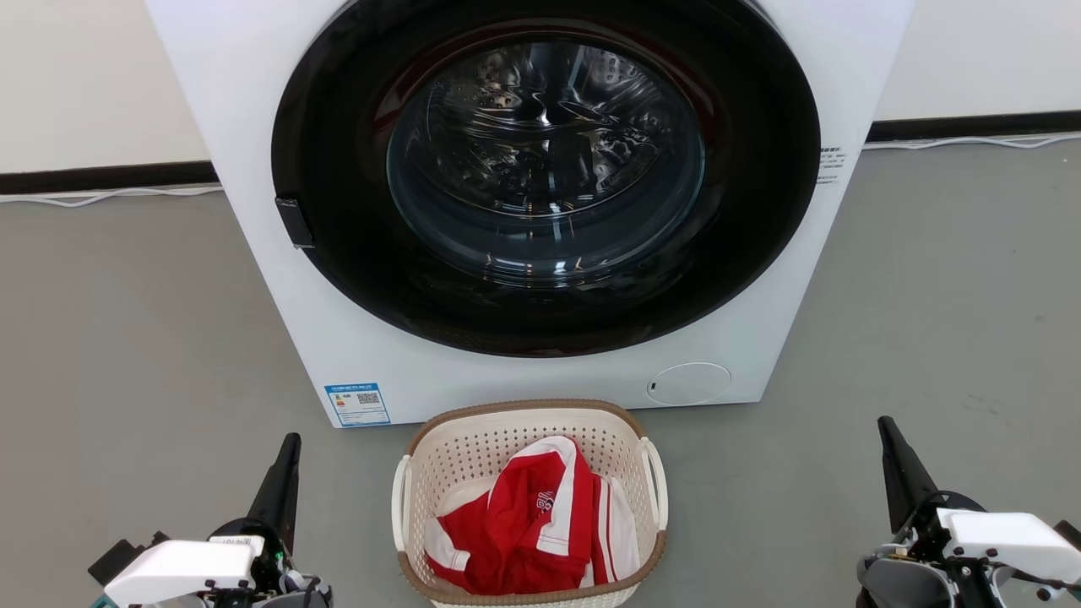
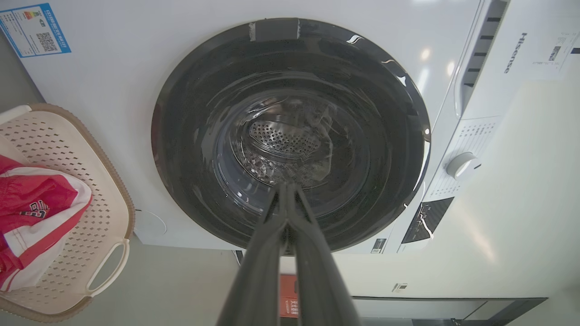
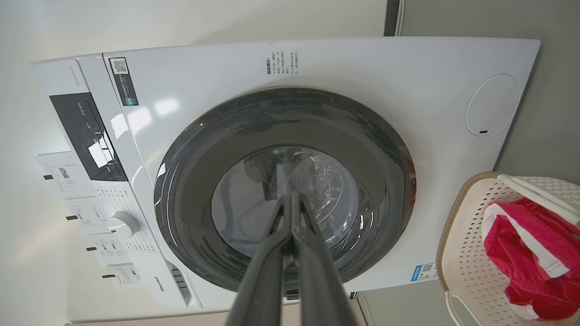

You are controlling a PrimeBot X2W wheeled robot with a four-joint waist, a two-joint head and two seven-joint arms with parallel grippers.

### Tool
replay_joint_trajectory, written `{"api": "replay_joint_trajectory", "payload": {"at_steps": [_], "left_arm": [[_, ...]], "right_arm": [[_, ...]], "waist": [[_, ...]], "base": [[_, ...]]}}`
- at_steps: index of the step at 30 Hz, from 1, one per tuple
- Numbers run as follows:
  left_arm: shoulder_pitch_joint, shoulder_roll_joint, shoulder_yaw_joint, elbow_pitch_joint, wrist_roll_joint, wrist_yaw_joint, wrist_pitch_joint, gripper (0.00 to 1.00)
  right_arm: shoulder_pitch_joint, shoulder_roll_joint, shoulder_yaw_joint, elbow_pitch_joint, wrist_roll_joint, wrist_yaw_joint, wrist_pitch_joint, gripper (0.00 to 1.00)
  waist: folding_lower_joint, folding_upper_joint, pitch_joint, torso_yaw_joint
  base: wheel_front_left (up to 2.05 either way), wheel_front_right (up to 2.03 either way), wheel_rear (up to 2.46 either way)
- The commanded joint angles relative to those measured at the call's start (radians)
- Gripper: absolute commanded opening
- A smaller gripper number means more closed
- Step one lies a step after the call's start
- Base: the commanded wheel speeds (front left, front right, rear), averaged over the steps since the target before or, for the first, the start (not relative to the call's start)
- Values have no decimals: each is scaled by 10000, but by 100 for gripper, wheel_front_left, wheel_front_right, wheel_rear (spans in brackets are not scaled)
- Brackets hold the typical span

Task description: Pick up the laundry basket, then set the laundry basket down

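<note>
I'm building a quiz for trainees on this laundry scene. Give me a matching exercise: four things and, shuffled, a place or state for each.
Things:
1. laundry basket
2. red-and-white garment
3. left claw
4. blue label

Places or states:
A. stuck on the front of the washing machine
B. shut, empty
C. on the floor
D. inside the basket

Pairs: 1-C, 2-D, 3-B, 4-A

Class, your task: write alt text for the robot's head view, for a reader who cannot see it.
A cream laundry basket holding a red-and-white garment sits on a grey floor before a white washing machine, its door closed. The left gripper and right gripper, both shut, flank the basket without touching it.
</note>
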Motion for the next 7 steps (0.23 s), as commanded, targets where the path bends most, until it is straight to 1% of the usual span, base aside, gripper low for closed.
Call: {"api": "replay_joint_trajectory", "payload": {"at_steps": [1,7], "left_arm": [[-532,77,333,-217,31,-73,19,0],[-533,62,355,-216,49,-73,37,0]], "right_arm": [[-401,-77,212,-261,17,73,81,0],[-402,-66,197,-260,4,73,93,0]], "waist": [[0,-1,0,0],[0,-1,0,0]], "base": [[0,0,0],[0,0,0]]}}
